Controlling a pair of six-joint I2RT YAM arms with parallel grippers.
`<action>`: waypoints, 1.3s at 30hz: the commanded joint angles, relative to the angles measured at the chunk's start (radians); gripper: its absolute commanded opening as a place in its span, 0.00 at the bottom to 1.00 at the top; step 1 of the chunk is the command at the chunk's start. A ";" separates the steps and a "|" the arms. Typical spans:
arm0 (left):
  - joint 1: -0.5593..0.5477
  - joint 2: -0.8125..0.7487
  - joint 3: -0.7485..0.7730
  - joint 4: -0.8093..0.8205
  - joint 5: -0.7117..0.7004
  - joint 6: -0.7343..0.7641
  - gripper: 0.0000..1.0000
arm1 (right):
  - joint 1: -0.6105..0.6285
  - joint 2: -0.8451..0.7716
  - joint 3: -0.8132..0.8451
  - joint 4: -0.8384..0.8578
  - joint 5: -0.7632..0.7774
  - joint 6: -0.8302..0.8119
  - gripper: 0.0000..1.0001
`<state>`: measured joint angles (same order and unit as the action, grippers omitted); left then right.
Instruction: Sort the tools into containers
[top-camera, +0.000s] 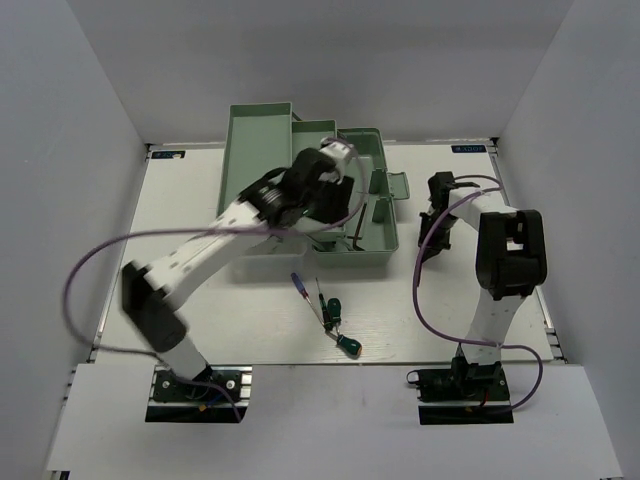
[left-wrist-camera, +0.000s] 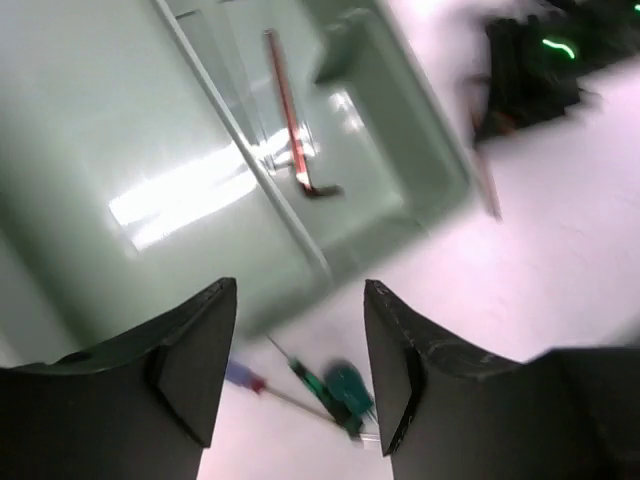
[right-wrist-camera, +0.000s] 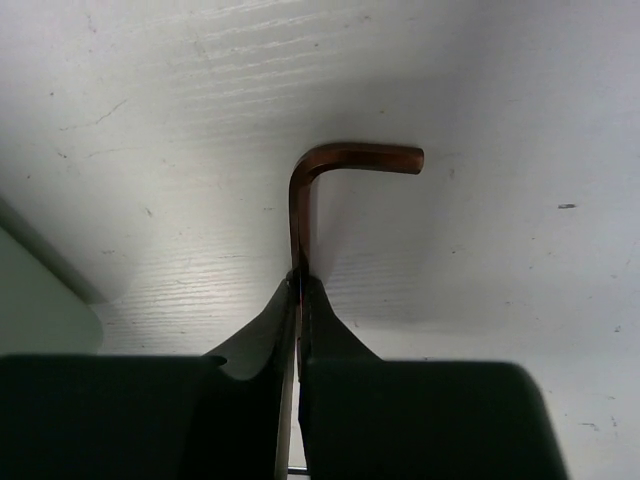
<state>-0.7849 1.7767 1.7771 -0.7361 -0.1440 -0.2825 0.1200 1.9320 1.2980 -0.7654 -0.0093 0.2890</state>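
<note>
A white worktop (top-camera: 250, 320) carries a pale green toolbox (top-camera: 375, 250) at back centre. Near its front lie a thin blue-handled screwdriver (top-camera: 297, 283), a thin green-handled screwdriver (top-camera: 321, 300) just beside it, a stubby green screwdriver (top-camera: 334, 309) against that, and a second stubby screwdriver (top-camera: 349, 346) nearer the front edge.

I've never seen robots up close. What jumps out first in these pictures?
The pale green toolbox sits at the back middle of the table, and the left arm stretches over it with its left fingers spread and empty. To the right, the right fingers pinch a coppery L-shaped hex key. A few screwdrivers lie loose in front of the toolbox.
</note>
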 joint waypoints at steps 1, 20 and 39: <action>-0.026 -0.326 -0.262 0.035 0.073 -0.007 0.64 | -0.051 -0.010 -0.013 0.052 0.104 0.004 0.00; -0.126 -0.468 -0.869 0.066 -0.006 -0.404 0.77 | 0.064 -0.174 0.403 0.040 -0.497 -0.196 0.00; -0.208 -0.131 -0.775 0.172 -0.319 -0.649 0.68 | 0.158 -0.096 0.371 0.037 -0.600 -0.156 0.58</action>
<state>-0.9825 1.6329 0.9726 -0.6044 -0.3809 -0.8951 0.2893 1.9369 1.7164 -0.7269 -0.5564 0.1486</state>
